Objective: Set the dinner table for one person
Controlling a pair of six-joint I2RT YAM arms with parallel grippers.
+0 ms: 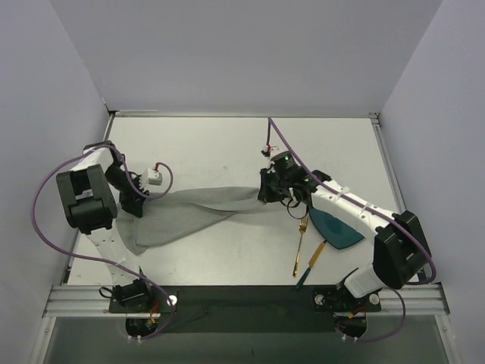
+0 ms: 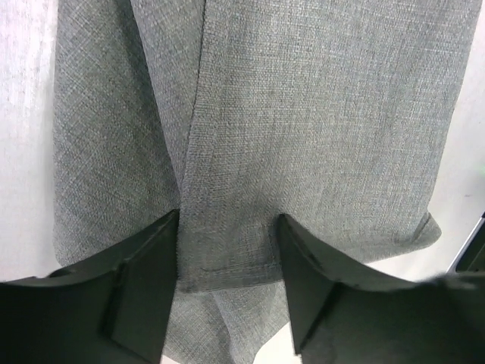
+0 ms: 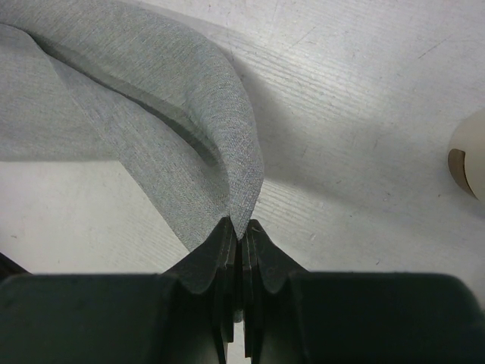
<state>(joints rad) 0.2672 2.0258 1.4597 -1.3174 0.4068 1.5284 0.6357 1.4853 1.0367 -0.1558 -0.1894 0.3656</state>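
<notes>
Counter (image 1: pixel 227 144): white, flat, thin metal rim; walled on left, far and right sides; arm bases along near edge.
Cloth mat (image 1: pixel 189 214): grey weave; rumpled, drawn in a band from near the left edge to the counter's middle; right end raised off the surface.
Left fingers (image 2: pixel 140 296): spread apart; astride a fold of the mat near the left edge; not closed on it.
Right fingers (image 3: pixel 261 262): pressed together, pinching the mat's raised right-hand edge.
Fork (image 1: pixel 301 244): gold; toward near right corner, just beside plate.
Plate (image 1: pixel 337 229): teal; partly under right arm.
Second utensil (image 1: pixel 314 258): gold, dark handle; beside fork, closer to near edge.
</notes>
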